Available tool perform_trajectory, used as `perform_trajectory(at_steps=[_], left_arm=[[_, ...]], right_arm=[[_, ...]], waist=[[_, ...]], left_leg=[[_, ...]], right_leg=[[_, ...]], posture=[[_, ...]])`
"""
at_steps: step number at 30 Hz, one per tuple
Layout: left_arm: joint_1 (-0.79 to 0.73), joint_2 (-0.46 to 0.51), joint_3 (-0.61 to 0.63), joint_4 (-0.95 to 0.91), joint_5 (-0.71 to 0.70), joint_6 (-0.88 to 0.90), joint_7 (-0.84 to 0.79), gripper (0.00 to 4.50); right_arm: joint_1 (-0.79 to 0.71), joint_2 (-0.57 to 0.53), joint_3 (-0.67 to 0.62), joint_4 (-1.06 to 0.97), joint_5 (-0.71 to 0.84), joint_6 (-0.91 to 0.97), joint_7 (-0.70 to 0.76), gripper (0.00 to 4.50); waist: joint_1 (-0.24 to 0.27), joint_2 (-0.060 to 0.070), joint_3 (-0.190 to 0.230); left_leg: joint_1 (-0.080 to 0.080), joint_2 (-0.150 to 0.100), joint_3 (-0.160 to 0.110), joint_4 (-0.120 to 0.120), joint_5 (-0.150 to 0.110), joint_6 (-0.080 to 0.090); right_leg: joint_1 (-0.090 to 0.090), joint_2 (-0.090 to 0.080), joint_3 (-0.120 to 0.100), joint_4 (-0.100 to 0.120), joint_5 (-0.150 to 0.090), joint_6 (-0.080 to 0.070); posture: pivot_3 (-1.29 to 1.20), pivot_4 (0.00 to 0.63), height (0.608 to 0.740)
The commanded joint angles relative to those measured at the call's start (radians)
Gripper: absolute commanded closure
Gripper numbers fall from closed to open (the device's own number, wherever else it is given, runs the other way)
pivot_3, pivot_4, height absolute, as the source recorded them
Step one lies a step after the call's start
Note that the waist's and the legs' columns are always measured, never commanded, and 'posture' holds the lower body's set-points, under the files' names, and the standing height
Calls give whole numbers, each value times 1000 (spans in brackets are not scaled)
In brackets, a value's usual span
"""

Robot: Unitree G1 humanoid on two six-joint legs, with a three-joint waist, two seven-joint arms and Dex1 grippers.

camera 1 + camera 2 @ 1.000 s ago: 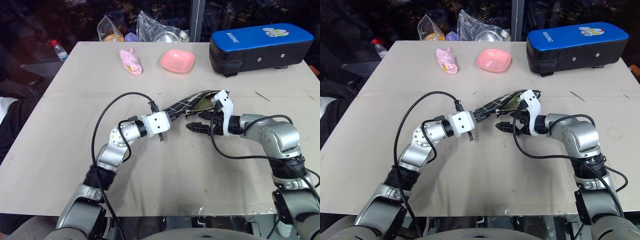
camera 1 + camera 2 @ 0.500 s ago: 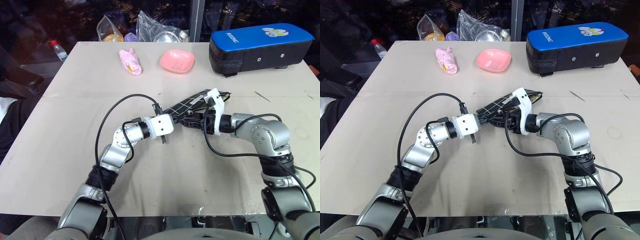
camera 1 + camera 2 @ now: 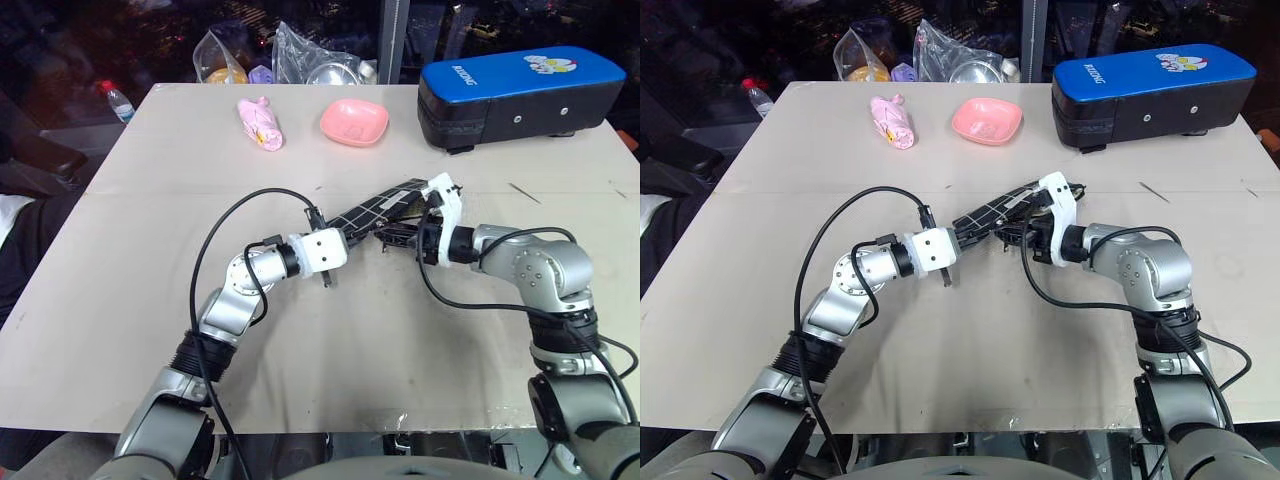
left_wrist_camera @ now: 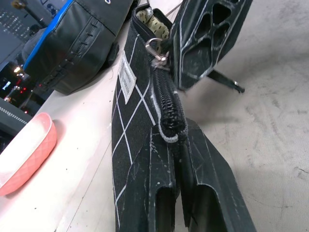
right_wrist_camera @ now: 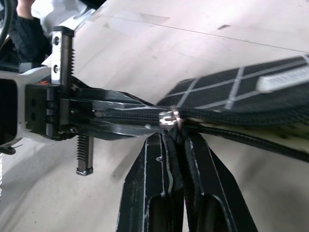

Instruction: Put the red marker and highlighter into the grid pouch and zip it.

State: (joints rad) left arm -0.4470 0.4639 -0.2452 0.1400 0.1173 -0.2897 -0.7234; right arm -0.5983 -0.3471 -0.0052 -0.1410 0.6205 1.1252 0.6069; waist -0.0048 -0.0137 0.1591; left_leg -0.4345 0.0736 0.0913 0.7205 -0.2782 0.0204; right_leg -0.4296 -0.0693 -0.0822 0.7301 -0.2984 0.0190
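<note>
We see a pale bench (image 3: 120,300), and we take the grid pouch (image 3: 375,207) near its middle as our landmark. Largest of what stands on the bench is a black case with a blue top (image 3: 520,90), well beyond the pouch and toward our right. Beyond the pouch toward our left sits a pink dish (image 3: 355,121), and further left of that a pink wrapped bundle (image 3: 262,123). Clear plastic bags (image 3: 300,55) lie at the far edge behind the dish.

The grid pouch is lifted off the bench, tilted, slung between our two arms. Our left tool (image 4: 176,159) is clamped tight on the pouch's nearer end, right where the zipper track stops. Our right tool (image 5: 176,140) meets the pouch from the opposite side; its fingers are pressed together at the zipper line, pinching the zipper pull (image 5: 169,118) just beside the left tool's tip. Past the pull the zipper (image 4: 164,96) gapes, and tan lining (image 4: 154,21) shows at the far end. We cannot make out the marker or highlighter.
</note>
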Motion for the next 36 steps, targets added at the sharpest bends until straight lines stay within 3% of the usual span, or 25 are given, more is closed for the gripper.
perform_trajectory(at_steps=[1,16,23,24,26,29,33,36], left_arm=[[12,27,32,-23,-10,-11,7,4500],[34,79,75,13,-12,-35,27,4500],[35,77,83,19,-39,-30,12,4500],[39,77,90,14,-59,-21,2,3810],[47,74,104,-2,-102,6,-16,3306],[83,69,171,-50,-180,77,-2,1866],[196,74,275,-197,-386,298,-27,184],[307,91,325,-329,-479,440,-23,81]], right_arm=[[10,-51,-71,-10,18,-8,0,4462],[-25,-265,-211,201,-56,-155,-14,4462],[38,-283,-199,123,-19,-167,62,4462],[56,-290,-201,111,-13,-174,81,3845],[90,-304,-209,91,-5,-198,115,3337],[181,-355,-206,81,-55,-342,199,1839],[308,-435,-201,103,-103,-511,336,77],[370,-480,-213,158,-133,-619,409,24]], waist=[[0,0,0],[-3,0,0],[-5,0,0],[-4,0,0],[-1,0,0],[-1,0,0],[-2,0,0],[-8,-1,1]], left_leg=[[0,0,0,0,0,0],[0,0,1,-1,-1,2],[0,0,1,-1,-1,1],[0,0,1,-1,-1,1],[0,0,1,-1,-1,1],[0,0,1,-1,-1,1],[0,1,1,-2,0,1],[1,2,1,-2,0,0]], right_leg=[[0,0,0,0,0,0],[0,0,0,-1,0,0],[0,0,1,-1,0,0],[0,0,1,-1,0,0],[0,-1,0,-1,0,0],[0,-1,1,-1,0,0],[0,-1,1,-2,0,1],[0,-1,2,-2,0,1]], posture=[[0,150,686],[0,150,686],[0,150,686],[0,150,686],[0,150,686],[0,150,686],[0,150,686],[0,150,686]])
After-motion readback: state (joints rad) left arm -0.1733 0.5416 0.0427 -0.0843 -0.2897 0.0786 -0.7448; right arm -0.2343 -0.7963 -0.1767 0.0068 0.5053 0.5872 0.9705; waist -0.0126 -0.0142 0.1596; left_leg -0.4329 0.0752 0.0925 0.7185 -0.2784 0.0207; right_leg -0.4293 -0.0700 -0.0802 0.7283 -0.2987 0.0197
